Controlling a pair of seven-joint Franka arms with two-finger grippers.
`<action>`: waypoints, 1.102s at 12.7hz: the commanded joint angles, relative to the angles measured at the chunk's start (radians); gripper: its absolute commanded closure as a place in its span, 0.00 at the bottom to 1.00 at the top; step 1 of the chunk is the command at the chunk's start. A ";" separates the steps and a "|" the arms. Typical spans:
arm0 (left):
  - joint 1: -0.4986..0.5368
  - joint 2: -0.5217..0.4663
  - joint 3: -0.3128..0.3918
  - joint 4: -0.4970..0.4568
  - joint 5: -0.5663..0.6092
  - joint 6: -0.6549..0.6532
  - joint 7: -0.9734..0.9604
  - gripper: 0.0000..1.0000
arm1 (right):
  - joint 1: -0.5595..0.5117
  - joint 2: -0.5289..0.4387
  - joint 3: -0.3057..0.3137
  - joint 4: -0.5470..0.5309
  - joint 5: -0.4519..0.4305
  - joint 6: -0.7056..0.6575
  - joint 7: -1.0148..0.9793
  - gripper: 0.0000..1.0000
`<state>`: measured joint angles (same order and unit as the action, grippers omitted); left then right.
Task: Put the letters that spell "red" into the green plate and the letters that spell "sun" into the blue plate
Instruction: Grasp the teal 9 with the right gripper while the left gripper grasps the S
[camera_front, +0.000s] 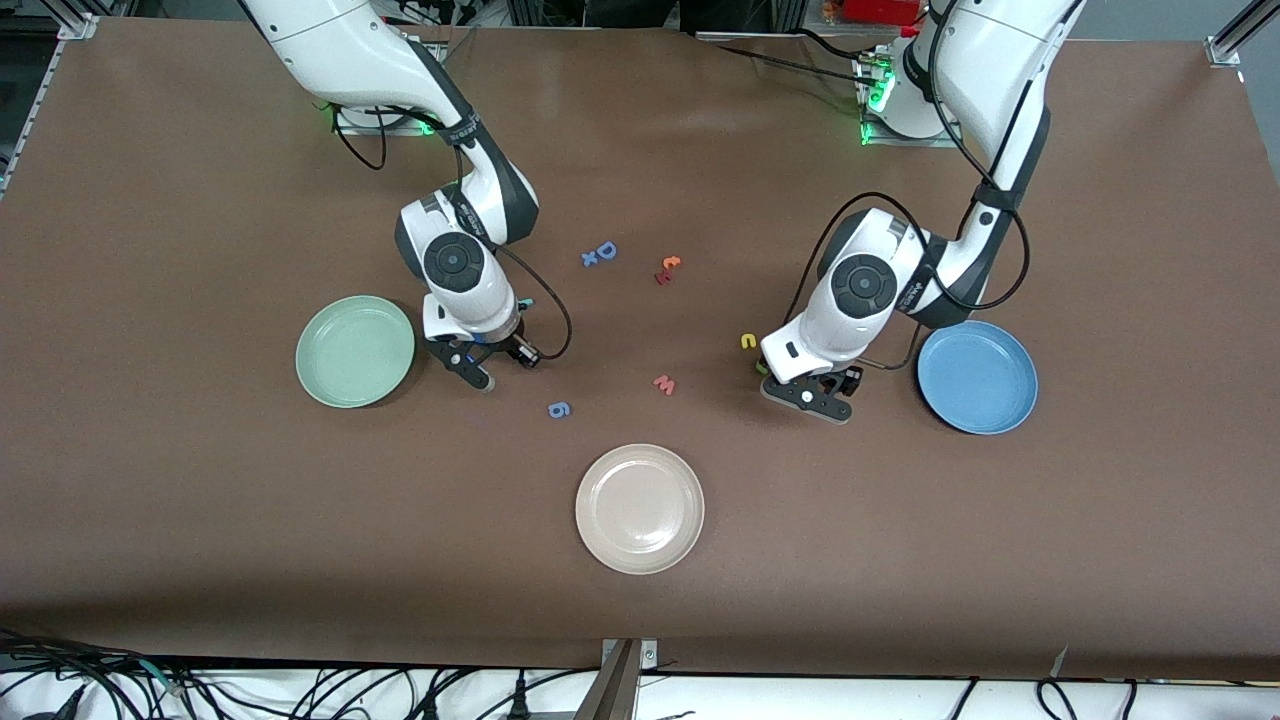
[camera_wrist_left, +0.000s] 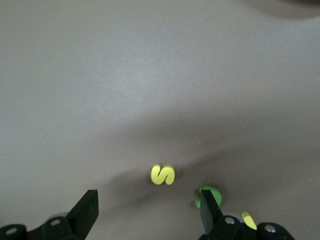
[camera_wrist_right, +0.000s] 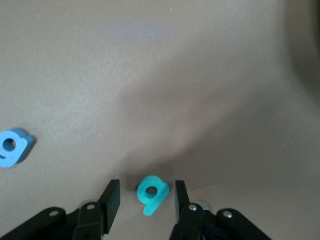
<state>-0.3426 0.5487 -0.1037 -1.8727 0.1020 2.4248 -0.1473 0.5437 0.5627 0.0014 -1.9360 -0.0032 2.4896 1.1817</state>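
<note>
Your right tool hangs low over the brown counter, just beside the pale mint-green round plate on the side toward the left arm's end. Its jaws are released but stand close on either side of the small teal foam letter d, with a sliver of counter showing on each side, so nothing is grasped yet. Your left tool is over the counter near the bright blue round plate, jaws spread wide and empty. The small yellow foam letter s lies flat just ahead of the gap between them. The olive-green foam letter u sits partly hidden by one finger. Judge these letters as featherlight, thin and soft: they will squash rather than resist, may tilt or flick away if one finger lands first, and could cling to a pad on release. Take each across its widest solid part, the bowl of the d and the middle of the s, with the fingertips down on the counter. Only the wrist views show the d and the s, because in the front view each arm's hand covers its own letter. The front view alone gives you both plates, the yellow foam letter n close by the left tool, and the distractors. One of these, the blue foam letter g, also shows at the edge of the right wrist view.
</note>
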 joint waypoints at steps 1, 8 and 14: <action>-0.032 0.040 0.022 0.017 0.024 0.037 0.009 0.15 | 0.012 0.012 -0.001 -0.005 -0.005 0.012 0.009 0.47; -0.061 0.086 0.064 0.012 0.025 0.077 0.012 0.32 | 0.013 0.031 -0.001 -0.005 -0.005 0.012 0.010 0.47; -0.076 0.105 0.065 0.012 0.024 0.079 0.011 0.38 | 0.013 0.031 -0.001 0.000 -0.006 0.011 0.004 0.82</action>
<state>-0.4056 0.6381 -0.0542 -1.8725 0.1030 2.4953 -0.1400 0.5519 0.5854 0.0014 -1.9337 -0.0032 2.4951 1.1817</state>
